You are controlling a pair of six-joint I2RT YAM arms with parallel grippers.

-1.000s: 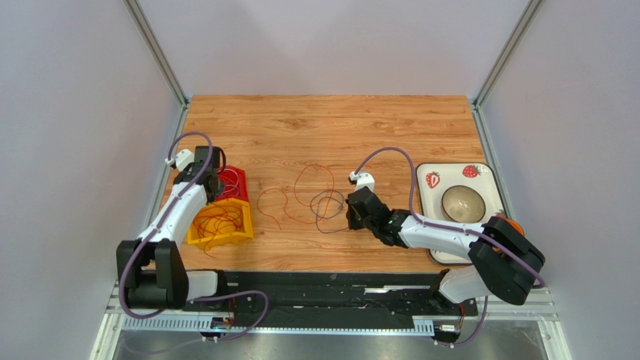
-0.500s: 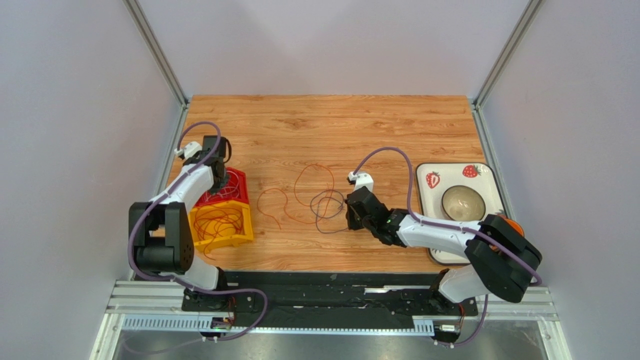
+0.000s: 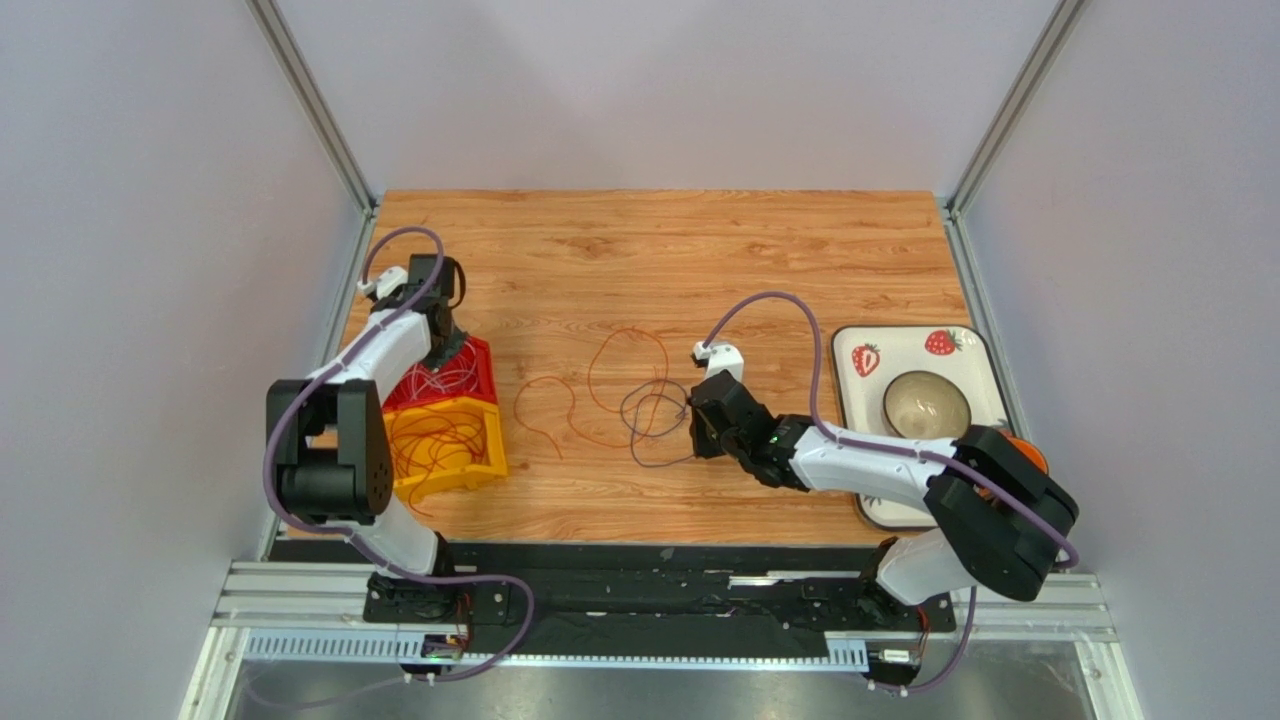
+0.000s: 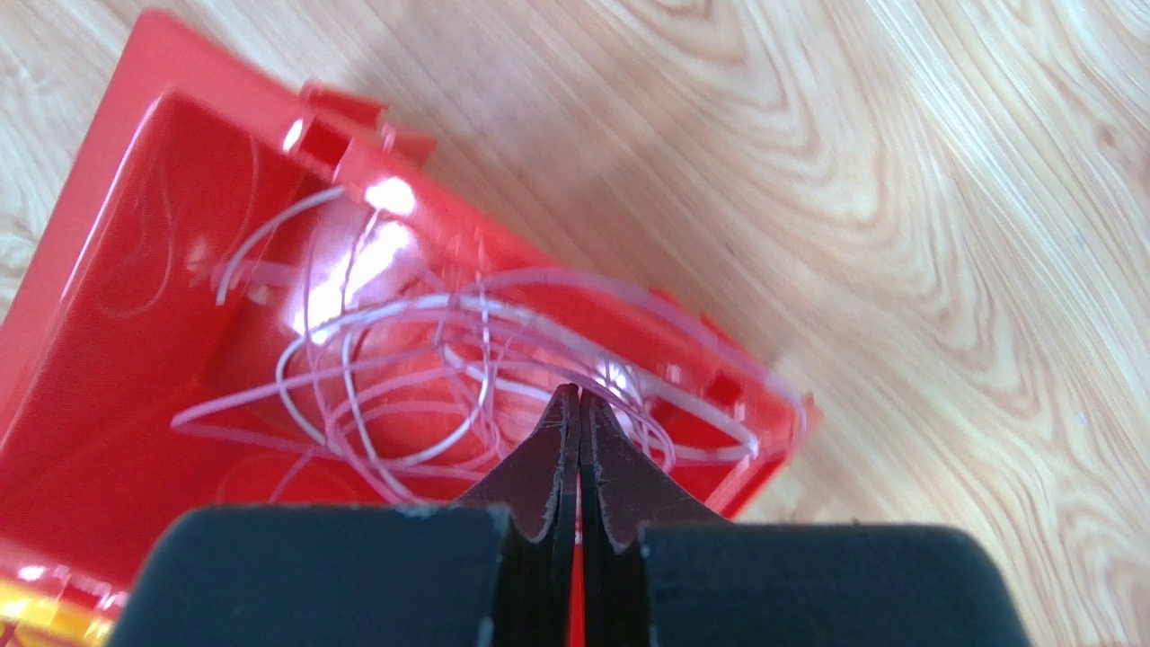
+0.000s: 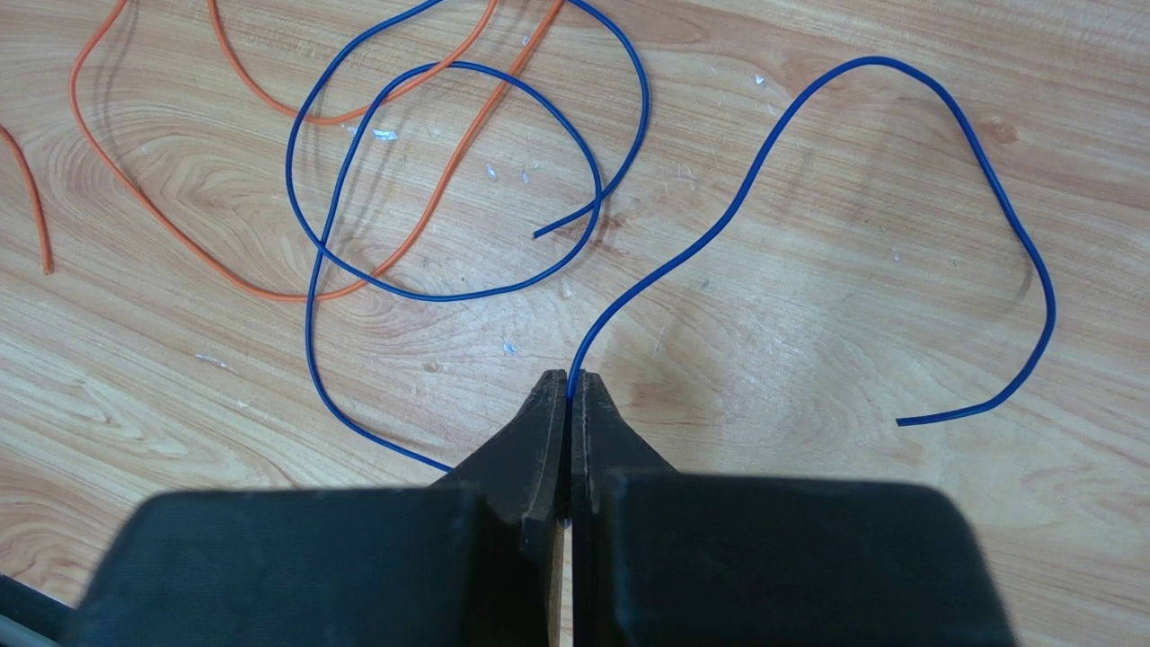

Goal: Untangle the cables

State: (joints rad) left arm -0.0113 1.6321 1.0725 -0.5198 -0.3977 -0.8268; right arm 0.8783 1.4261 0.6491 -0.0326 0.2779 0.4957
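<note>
We are seeing hair-thin cables curling loosely — right gripper clamping a blue cable, left gripper closed above pale strands.

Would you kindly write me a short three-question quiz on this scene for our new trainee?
1. True or false: the right hand is shut on a blue wire.
2. Which holds the white wires? A: red bin. B: yellow bin. C: bowl.
3. Fill in: the bowl sits on a ___.
Key: 1 true; 2 A; 3 tray.
</note>
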